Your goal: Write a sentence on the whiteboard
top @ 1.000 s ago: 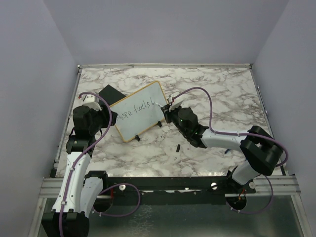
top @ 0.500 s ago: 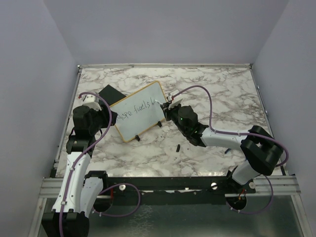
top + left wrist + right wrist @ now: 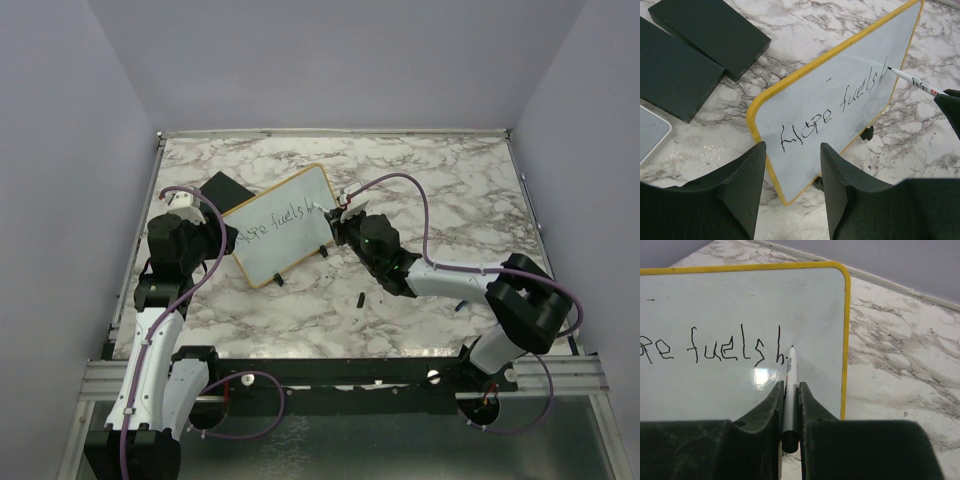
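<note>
The whiteboard (image 3: pixel 282 225) with a yellow frame stands tilted on black feet at the table's middle left; it also shows in the left wrist view (image 3: pixel 840 100) and the right wrist view (image 3: pixel 740 305). The sentence (image 3: pixel 835 110) reads "Hope fuels h" in dark marker (image 3: pixel 715 347). My right gripper (image 3: pixel 790 390) is shut on a white marker (image 3: pixel 790 375), whose tip touches the board right after the "h", near its right edge. The marker also shows in the left wrist view (image 3: pixel 915 82). My left gripper (image 3: pixel 792 160) is open and empty, just in front of the board's near left corner.
Two flat black blocks (image 3: pixel 710 30) (image 3: pixel 670 70) lie left of the board; one shows in the top view (image 3: pixel 222 189). A small black cap (image 3: pixel 359 298) lies on the marble in front of the right arm. The table's rail runs along the far edge.
My right gripper has shifted slightly left and nearer the board's right end while writing. The left arm and the board have not moved.
</note>
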You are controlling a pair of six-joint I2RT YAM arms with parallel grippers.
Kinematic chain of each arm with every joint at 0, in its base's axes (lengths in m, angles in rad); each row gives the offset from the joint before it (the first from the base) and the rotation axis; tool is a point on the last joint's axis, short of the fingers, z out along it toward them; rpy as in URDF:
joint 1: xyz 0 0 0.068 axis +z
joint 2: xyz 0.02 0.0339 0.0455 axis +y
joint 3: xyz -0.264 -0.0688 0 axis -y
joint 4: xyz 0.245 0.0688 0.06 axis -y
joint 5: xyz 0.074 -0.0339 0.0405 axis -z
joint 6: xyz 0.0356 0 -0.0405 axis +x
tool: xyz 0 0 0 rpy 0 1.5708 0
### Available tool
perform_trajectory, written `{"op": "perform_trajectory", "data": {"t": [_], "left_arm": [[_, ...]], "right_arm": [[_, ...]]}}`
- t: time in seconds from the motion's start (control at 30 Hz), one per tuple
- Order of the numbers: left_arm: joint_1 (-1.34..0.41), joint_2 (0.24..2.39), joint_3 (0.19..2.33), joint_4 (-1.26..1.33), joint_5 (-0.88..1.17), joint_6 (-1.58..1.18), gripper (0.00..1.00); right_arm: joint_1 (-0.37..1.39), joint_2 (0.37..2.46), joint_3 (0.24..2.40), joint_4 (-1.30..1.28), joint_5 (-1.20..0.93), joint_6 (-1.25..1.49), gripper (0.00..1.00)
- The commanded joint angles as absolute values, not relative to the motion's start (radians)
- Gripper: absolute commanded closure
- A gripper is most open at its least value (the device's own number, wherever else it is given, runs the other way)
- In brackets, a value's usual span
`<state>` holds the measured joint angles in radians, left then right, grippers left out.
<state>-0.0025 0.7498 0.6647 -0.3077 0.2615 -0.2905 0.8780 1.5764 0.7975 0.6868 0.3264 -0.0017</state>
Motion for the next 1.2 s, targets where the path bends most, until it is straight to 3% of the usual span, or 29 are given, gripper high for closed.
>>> {"op": "perform_trajectory", "data": {"t": [0.0, 1.17], "left_arm": [[-0.009, 0.741, 0.655, -0.291, 0.276, -0.290, 0.50], [-0.009, 0.741, 0.656, -0.291, 0.279, -0.290, 0.50]], "right_arm": [[0.884, 1.591, 0.790, 0.699, 0.309, -0.003, 1.00], [0.885, 1.586, 0.751, 0.660, 0.275, 0.031, 1.00]]}}
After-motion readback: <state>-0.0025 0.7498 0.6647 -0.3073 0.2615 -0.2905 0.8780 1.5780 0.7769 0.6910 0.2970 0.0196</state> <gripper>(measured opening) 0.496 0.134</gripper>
